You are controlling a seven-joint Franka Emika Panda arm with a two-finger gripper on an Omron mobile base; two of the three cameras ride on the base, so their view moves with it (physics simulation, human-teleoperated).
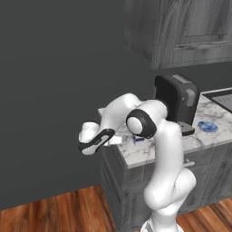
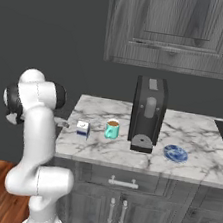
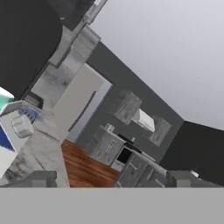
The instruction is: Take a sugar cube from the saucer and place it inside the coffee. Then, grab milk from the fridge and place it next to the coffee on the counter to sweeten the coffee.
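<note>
At the left centre of the left base view, the gripper [image 1: 83,135] sits off the left end of the counter [image 1: 149,154], at about slab height, with its jaws released and nothing between them. The hand view looks out across the room, with the two dark fingertips [image 3: 41,178] standing well apart at the bottom edge. Just beside the hand, at the counter's left end, stands the milk [image 2: 82,128], a small white carton with blue print, upright on the marble. To its right in the right base view is the coffee [image 2: 112,129], a teal cup with brown liquid, near the carton but not touching it. Right of the cup stands the black coffee machine [image 2: 147,113], its drip tray at the front. Further right, at the centre right of the frame, the blue-and-white saucer [image 2: 176,153] lies flat on the slab, apart from the machine. Grey wood-grain wall cabinets [image 2: 176,29] hang above, in the upper part of the frame.
</note>
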